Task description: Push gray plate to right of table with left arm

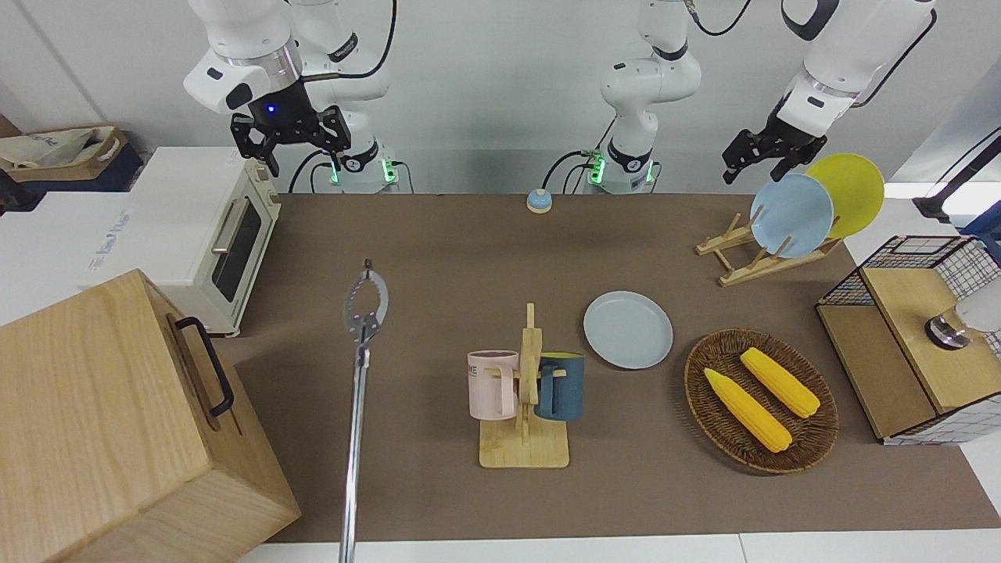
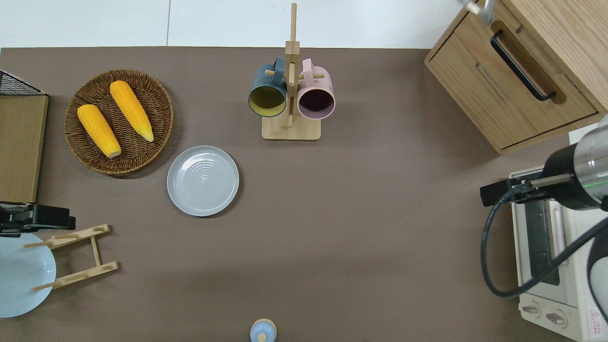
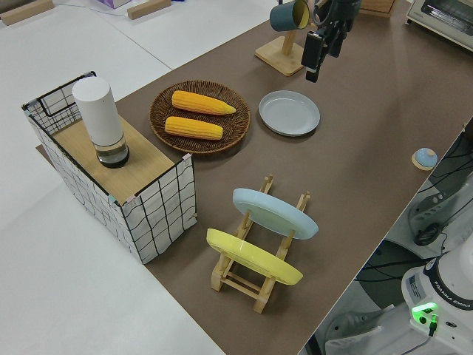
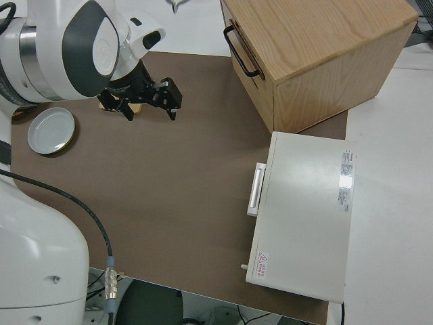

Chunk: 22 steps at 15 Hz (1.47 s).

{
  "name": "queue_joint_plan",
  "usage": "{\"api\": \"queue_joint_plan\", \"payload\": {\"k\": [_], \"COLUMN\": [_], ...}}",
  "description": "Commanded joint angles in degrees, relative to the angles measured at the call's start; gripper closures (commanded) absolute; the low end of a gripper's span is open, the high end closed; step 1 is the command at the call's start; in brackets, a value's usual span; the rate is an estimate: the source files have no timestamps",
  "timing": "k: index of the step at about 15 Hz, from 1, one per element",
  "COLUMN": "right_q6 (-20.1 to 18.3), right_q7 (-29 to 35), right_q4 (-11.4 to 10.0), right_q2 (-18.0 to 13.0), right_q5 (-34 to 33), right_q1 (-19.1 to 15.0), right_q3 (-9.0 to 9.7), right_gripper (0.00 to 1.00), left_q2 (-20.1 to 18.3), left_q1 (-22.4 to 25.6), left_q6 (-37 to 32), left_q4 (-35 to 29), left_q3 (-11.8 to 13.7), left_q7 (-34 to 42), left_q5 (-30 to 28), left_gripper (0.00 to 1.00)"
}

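Nothing done yet, by the look of it. Gray plate (image 2: 203,180) flat on the tabletop (image 2: 361,228), just beside the wicker basket (image 2: 118,121) of corn, on the basket's side toward the right arm's end, a little nearer to the robots than the basket and apart from it — untouched, not in contact with any arm.

Left gripper (image 1: 762,152) up in the air over the wooden dish rack (image 1: 762,254), well apart from the gray plate; fingers spread, holding nothing. Right gripper (image 1: 291,133) parked, fingers likewise spread and empty.

Left to do, as a judgement: the whole job (approach, lowering to the rim on the basket side, then the push across toward the right arm's end) — no contact made so far.
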Motion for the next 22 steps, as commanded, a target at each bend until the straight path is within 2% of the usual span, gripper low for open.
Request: {"api": "queue_joint_plan", "payload": {"k": [1, 22], "right_q6": [-0.8, -0.8], "right_q7": [0.1, 0.1], "right_q4": [0.5, 0.5], "right_q2": [-0.2, -0.2], "right_q5": [0.6, 0.6], "right_q1": [-1.2, -1.2], "right_q3": [0.77, 0.77], "right_gripper": [0.017, 0.017], "left_q2": [-0.4, -0.8], "left_q1": [0.1, 0.0], "left_q6": [0.0, -1.7], "left_q4": [-0.7, -2.1], "left_q3": [1.6, 1.5], "left_q7": [0.0, -0.1], "left_q5": [0.5, 0.7], "left_gripper": [0.01, 0.02]}}
